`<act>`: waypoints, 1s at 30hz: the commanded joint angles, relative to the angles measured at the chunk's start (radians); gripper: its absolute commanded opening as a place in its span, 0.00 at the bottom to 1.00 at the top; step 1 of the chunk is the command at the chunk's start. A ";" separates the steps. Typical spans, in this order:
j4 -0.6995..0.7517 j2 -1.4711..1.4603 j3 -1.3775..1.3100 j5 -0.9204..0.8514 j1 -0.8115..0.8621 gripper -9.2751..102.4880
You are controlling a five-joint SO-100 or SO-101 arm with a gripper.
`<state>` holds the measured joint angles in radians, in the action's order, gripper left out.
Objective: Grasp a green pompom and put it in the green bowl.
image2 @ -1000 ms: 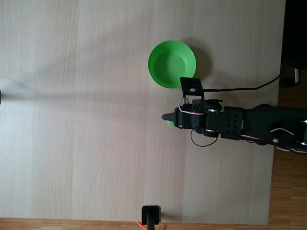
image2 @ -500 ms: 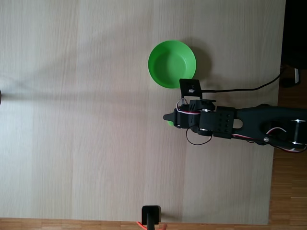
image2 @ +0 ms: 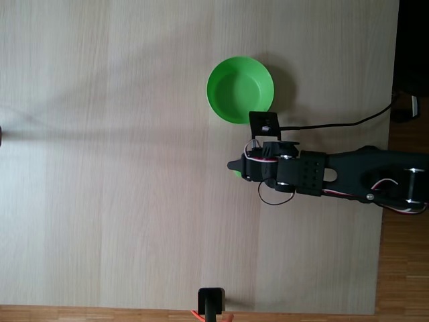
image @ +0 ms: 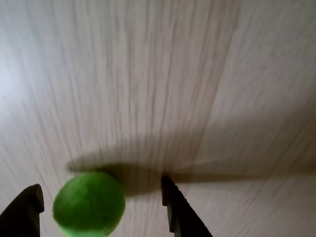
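1. We find no readable writing on anything.
2. In the wrist view, the green pompom (image: 89, 204) sits on the table (image: 148, 74) between our gripper's (image: 101, 210) spread fingers (image: 177, 212), nearer the left one.
3. In the fixed view, the green bowl (image2: 240, 89) lies near above.

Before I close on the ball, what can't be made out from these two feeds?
- Green pompom: in the wrist view its lower edge is cut off by the frame; in the fixed view the gripper covers nearly all of it.
- Fingers: wrist view cuts off their bases; no contact with the pompom is visible.
- Table grain: motion-blurred in the wrist view.
- Green bowl: the camera mount hides part of its near rim.
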<state>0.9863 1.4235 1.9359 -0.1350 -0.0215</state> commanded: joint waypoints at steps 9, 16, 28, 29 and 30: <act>-0.011 -0.008 0.000 -0.009 -0.017 0.34; -0.011 -0.003 -0.002 -0.008 -0.017 0.24; -0.011 0.011 -0.017 -0.011 0.029 0.08; -0.009 0.014 -0.017 -0.011 0.032 0.08; -0.006 0.026 -0.017 -0.011 0.034 0.08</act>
<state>0.9863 1.4235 1.9328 -0.1381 -0.0015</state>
